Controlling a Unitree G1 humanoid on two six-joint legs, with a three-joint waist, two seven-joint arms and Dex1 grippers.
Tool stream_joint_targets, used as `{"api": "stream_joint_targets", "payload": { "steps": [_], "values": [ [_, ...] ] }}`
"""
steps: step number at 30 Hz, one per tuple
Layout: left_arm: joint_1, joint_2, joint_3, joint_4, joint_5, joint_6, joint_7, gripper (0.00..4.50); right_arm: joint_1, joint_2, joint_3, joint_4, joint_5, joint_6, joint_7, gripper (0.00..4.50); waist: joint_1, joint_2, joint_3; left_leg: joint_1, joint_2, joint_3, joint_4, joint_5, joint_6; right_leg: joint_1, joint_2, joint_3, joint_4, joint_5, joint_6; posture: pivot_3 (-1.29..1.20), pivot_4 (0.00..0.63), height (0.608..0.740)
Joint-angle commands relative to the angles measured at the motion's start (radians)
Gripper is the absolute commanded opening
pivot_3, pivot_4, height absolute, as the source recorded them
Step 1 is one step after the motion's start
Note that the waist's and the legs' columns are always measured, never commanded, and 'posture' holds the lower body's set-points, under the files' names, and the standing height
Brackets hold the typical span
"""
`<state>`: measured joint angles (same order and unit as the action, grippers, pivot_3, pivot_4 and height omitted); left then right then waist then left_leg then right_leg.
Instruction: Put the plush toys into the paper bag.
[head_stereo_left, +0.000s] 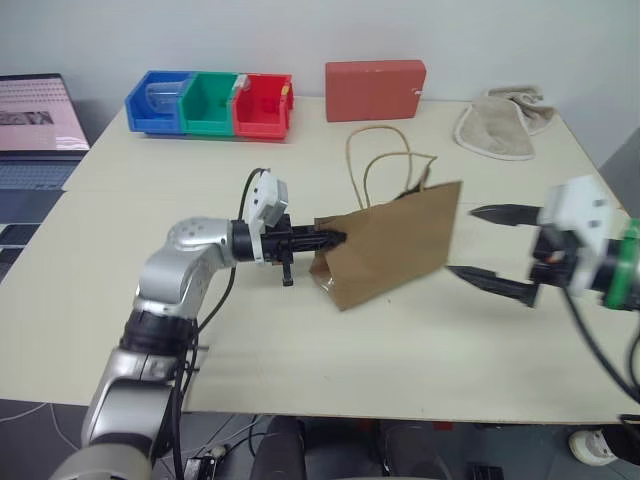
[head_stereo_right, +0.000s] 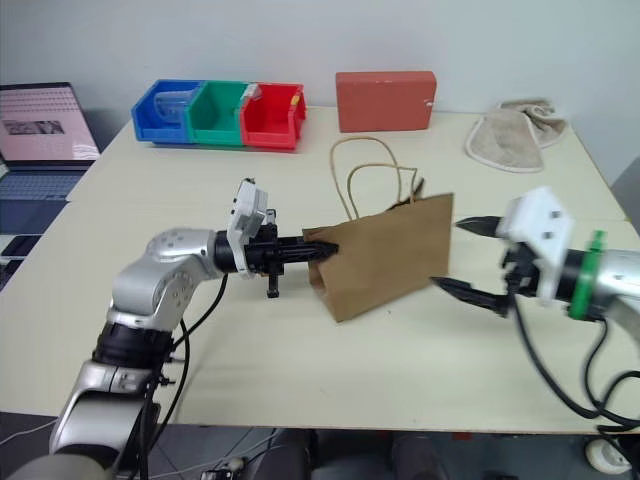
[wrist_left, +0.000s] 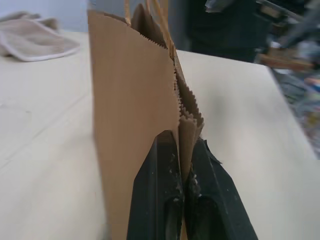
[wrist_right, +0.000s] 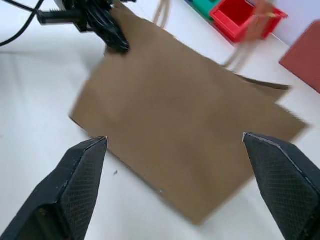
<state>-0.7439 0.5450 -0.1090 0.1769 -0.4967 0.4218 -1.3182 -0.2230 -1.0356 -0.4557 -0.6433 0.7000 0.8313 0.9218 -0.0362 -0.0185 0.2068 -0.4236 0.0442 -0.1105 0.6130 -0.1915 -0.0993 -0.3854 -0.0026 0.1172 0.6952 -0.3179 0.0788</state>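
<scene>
My left gripper (head_stereo_left: 335, 238) is clenched on the serrated top edge of the paper bag (head_stereo_left: 390, 245), fingers (wrist_left: 165, 190) pinching the rim from both sides; the bag hangs tilted off the worktop (head_stereo_left: 300, 350), roughly mid-table, w/ its two loop handles (head_stereo_left: 375, 160) trailing toward the far edge. Right gripper (head_stereo_right: 462, 255) is released, jaws spread wide, hovering just beside the bag's right side w/o touching it. Worktop is pale cream w/ a seam running across it. Along the far edge: blue bin (head_stereo_left: 158, 102), green bin (head_stereo_left: 210, 102) and red bin (head_stereo_left: 263, 104) in a row near the far-left corner, red box (head_stereo_left: 375, 89) about centre, beige cloth (head_stereo_left: 500, 122) at the far-right corner. Laptop (head_stereo_left: 38, 125) sits open past the left edge. Plain light wall (head_stereo_left: 300, 30) behind. Can't spot any plush toys from here.
</scene>
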Motion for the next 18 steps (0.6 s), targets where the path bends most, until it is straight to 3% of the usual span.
{"api": "stream_joint_targets", "payload": {
  "steps": [1,6,12,15,18],
  "values": [
    [-0.091,-0.029,-0.061,0.112,0.042,-0.105,-0.154,0.04,0.063,-0.036,-0.198,-0.089,0.085,0.092,0.004,4.5,0.003,0.0,0.0,0.0,0.0,0.0,0.0,0.0,0.0,0.001,0.0,0.0,0.0,0.0,0.0,0.0,0.15,0.74],
    [-0.159,-0.088,-0.106,0.279,0.131,-0.267,-0.234,0.04,0.148,-0.031,-0.307,-0.167,0.13,0.16,-0.045,4.5,-0.001,0.0,0.0,0.001,0.0,0.0,0.0,0.0,0.0,0.002,0.0,0.001,-0.001,0.0,0.0,0.0,0.15,0.74],
    [-0.236,-0.153,-0.119,0.492,0.26,-0.503,-0.202,0.04,0.186,-0.016,-0.323,-0.213,0.188,0.18,-0.111,4.5,0.002,0.0,0.0,0.002,0.0,0.001,0.001,0.0,0.0,0.002,0.0,0.002,-0.002,0.0,0.0,0.0,0.15,0.74],
    [-0.239,-0.136,-0.1,0.493,0.245,-0.47,-0.239,0.71,0.191,-0.028,-0.309,-0.196,0.188,0.165,-0.114,4.5,0.001,0.0,0.0,0.003,0.0,0.001,0.001,0.0,0.001,0.005,0.0,0.002,-0.003,0.0,0.0,0.0,0.15,0.74],
    [-0.223,-0.113,-0.082,0.458,0.237,-0.45,-0.235,1.64,0.186,-0.048,-0.291,-0.169,0.178,0.144,-0.108,4.5,0.0,0.0,0.0,0.003,0.0,0.001,0.001,0.0,0.001,0.005,0.0,0.002,-0.003,0.0,0.0,0.0,0.15,0.74]
  ]
}}
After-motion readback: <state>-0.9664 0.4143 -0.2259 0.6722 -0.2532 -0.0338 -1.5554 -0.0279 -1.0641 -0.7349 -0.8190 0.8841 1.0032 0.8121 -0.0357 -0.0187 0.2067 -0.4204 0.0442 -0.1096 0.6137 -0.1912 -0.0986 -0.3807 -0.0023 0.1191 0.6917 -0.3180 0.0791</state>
